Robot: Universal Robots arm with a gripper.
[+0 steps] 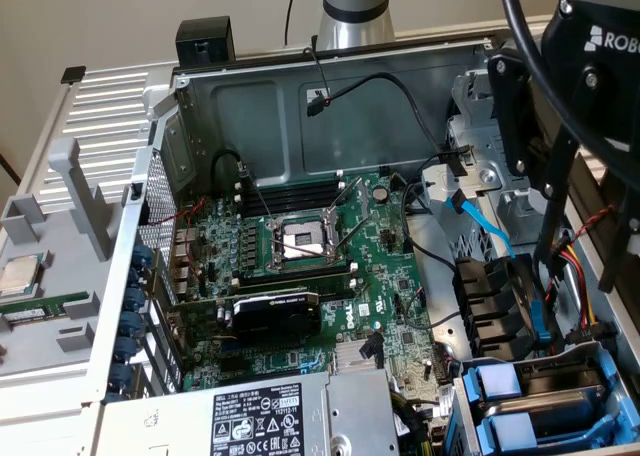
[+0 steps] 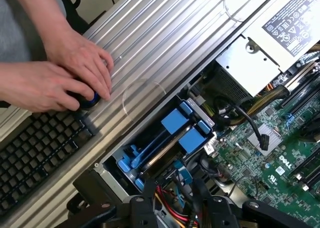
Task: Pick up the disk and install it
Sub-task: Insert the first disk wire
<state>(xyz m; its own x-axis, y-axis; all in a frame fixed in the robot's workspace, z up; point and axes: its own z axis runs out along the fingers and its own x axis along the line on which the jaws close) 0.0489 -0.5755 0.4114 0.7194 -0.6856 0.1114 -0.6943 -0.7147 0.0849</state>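
The gripper hangs over the case's corner, its fingers spread with nothing between them. Close beneath, the disk sits on edge in its blue carrier inside the drive bay. A clean grasp probably needs the fingers squared to the carrier's long sides, clear of the red and yellow wires. Room is tight: bay walls, then the fans. Farther off, outside the case, a person's hands rest at a keyboard.
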